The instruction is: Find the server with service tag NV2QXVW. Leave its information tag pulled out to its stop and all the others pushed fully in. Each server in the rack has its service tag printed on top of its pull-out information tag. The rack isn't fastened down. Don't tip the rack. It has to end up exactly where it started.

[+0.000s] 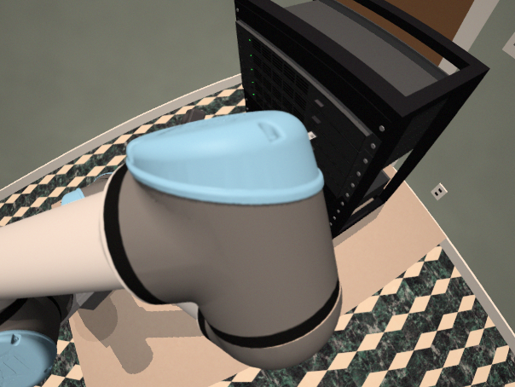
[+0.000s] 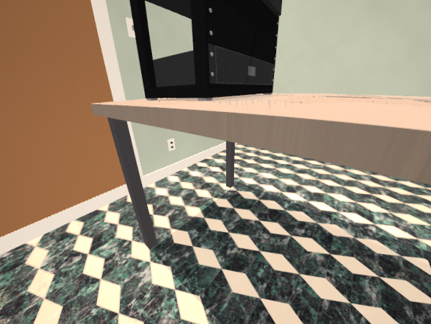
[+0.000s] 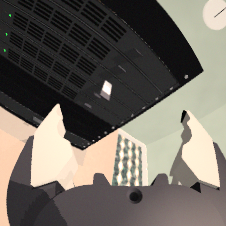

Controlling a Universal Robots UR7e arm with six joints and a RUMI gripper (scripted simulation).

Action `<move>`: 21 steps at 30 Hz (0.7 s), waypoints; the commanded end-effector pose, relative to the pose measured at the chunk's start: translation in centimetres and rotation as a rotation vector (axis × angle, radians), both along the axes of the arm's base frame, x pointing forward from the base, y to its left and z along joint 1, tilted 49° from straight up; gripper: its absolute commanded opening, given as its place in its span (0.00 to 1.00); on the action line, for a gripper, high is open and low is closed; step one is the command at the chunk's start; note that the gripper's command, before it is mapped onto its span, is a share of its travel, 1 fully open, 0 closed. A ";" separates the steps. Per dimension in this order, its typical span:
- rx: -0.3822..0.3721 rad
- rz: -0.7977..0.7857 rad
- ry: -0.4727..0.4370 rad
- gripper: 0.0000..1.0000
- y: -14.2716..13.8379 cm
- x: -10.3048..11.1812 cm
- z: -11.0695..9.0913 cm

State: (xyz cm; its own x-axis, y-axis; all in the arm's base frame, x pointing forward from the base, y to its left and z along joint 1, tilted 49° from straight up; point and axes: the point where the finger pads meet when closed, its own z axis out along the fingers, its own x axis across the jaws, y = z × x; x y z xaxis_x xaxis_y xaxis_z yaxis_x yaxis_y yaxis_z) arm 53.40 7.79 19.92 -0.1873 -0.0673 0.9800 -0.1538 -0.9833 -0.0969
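The black rack stands upright on the table. Its stacked servers show green lights at one end. One information tag sticks out from the server fronts with a pale, bright face; its print is not readable. Other tags look flush, among them an upper one and the one under it. My gripper is open and empty, a finger at each side of the wrist view, back from the rack front. The arm hides most of it in the top view.
The tan table carries the rack near its end. The arm's large blue-capped joint covers the lower left part of the rack front in the top view. Walls stand behind the rack.
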 end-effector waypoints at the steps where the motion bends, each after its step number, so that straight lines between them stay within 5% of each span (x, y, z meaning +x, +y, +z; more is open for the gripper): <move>1: -0.160 0.012 -0.002 1.00 -0.4 -0.7 -0.7; 21: -0.530 0.006 0.005 1.00 -1.6 -2.1 -2.5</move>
State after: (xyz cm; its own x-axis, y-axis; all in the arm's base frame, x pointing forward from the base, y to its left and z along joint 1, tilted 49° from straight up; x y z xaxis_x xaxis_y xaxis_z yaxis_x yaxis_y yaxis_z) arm 51.93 6.50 17.96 -0.1753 0.3110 0.9341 -0.1678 -0.9444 0.2829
